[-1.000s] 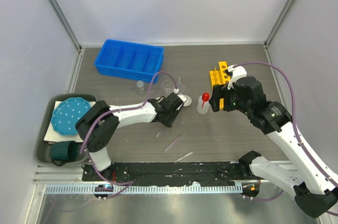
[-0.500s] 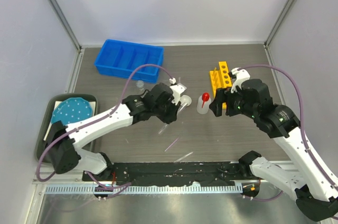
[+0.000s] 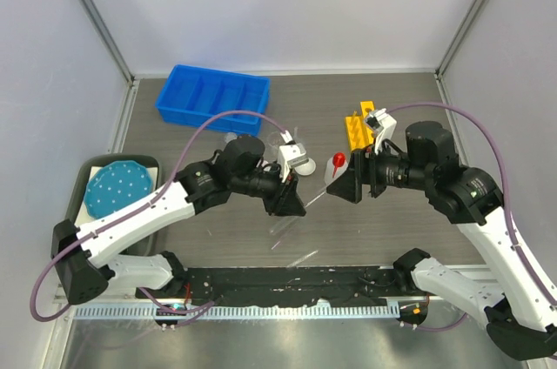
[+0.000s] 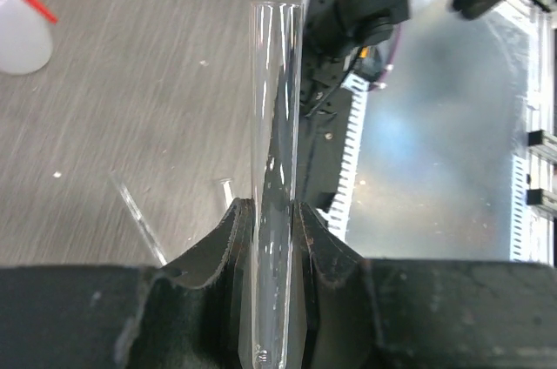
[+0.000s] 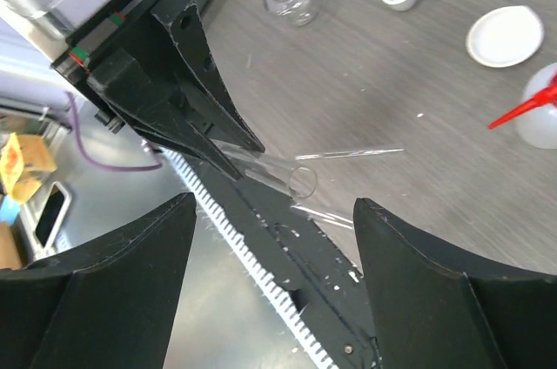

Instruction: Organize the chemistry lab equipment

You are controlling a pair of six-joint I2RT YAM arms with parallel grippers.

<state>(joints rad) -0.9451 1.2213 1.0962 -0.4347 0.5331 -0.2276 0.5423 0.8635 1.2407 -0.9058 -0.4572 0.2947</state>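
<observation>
Glass test tube (image 4: 274, 125) is clamped near its middle between my left fingers (image 4: 228, 243). Its open mouth points at my right fingers (image 5: 418, 282), which stand wide apart, the tube in line with their gap and untouched. I'd centre it, close gently on the glass, then release left.

Grey table (image 3: 392, 238) — blue bin (image 3: 212, 99), yellow rack (image 3: 357, 128), squeeze bottle (image 3: 332, 179), loose tubes (image 3: 302, 258).

No text, label, brand, number or sign can be read in any of the three views.
</observation>
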